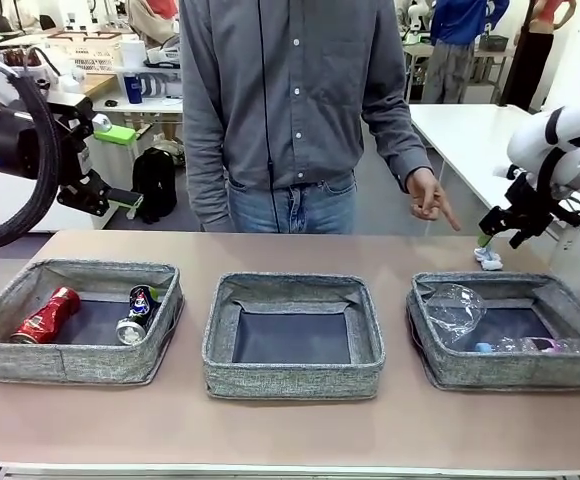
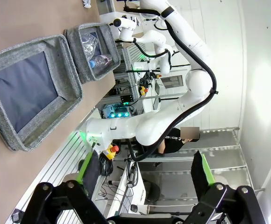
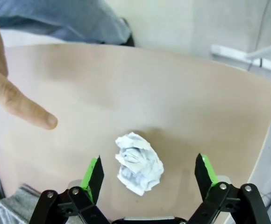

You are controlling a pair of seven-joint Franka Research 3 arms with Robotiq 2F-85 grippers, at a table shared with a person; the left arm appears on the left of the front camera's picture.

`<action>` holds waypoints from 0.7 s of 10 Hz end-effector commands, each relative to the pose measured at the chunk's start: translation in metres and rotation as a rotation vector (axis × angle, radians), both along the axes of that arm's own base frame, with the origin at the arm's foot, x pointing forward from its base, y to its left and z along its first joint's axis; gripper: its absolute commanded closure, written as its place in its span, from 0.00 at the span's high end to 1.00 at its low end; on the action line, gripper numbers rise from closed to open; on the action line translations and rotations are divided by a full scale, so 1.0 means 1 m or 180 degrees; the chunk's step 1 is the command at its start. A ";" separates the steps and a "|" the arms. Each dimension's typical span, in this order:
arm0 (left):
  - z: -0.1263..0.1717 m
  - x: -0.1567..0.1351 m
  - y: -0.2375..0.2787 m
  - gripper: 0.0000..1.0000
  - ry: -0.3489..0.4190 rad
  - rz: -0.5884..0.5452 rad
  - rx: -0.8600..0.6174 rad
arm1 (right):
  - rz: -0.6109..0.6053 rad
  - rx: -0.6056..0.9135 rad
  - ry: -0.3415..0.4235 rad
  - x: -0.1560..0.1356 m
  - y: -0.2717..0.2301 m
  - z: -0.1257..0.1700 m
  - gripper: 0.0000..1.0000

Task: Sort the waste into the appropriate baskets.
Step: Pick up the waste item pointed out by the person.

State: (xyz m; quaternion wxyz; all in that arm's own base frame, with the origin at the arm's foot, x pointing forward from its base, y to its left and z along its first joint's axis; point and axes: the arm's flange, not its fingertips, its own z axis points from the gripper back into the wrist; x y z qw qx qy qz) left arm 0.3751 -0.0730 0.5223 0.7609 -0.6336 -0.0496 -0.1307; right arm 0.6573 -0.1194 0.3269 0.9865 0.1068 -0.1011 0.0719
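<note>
Three grey woven baskets sat in a row on the desk (image 1: 290,430). The left basket (image 1: 10,345) held a crushed red can (image 1: 46,315) lying on its side and, just beside it toward the middle, a dark printed can (image 1: 137,314) with silver ends. The middle basket (image 1: 292,383) had only its dark bottom showing. The right basket (image 1: 440,370) held crumpled clear plastic (image 1: 454,311) against its left wall and a clear blue-capped bottle (image 1: 525,346) lying flat along its near side.

A white paper wad (image 1: 488,259) lay on the bare desk just behind the right basket's far wall. The right tool (image 1: 497,233) hung directly over it, jaws spread wide and holding nothing; from the right wrist camera the wad (image 3: 139,163) sat between the two green-padded fingers (image 3: 94,173), touching neither.

The person stood at the far side of the desk in a grey shirt and jeans, one hand (image 1: 430,197) lowered with a finger pointing down toward the wad; in the right wrist view that fingertip (image 3: 44,121) was near the wad but apart from it.

The left tool (image 1: 122,198) was held high off the desk, beyond the left basket, its fingers pointing toward the middle. In its own wrist view its jaws (image 2: 147,173) stood fully apart and empty, with the middle basket (image 2: 70,91) and right basket (image 2: 79,60) off to one side.
</note>
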 end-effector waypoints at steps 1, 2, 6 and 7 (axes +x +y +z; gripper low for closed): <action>0.001 -0.002 -0.001 1.00 -0.0053 -0.0027 -0.0022 | 0.0111 0.0123 -0.0044 0.004 0.000 0.000 1.00; 0.001 -0.002 -0.001 1.00 -0.0053 -0.0027 -0.0022 | 0.0130 0.0146 -0.0025 0.006 0.001 -0.003 1.00; 0.001 -0.002 -0.001 1.00 -0.0053 -0.0027 -0.0022 | 0.0005 0.0228 -0.0401 0.013 0.000 -0.005 0.41; 0.001 -0.002 -0.001 1.00 -0.0053 -0.0027 -0.0022 | -0.0026 0.0204 -0.0411 0.014 -0.001 -0.006 0.21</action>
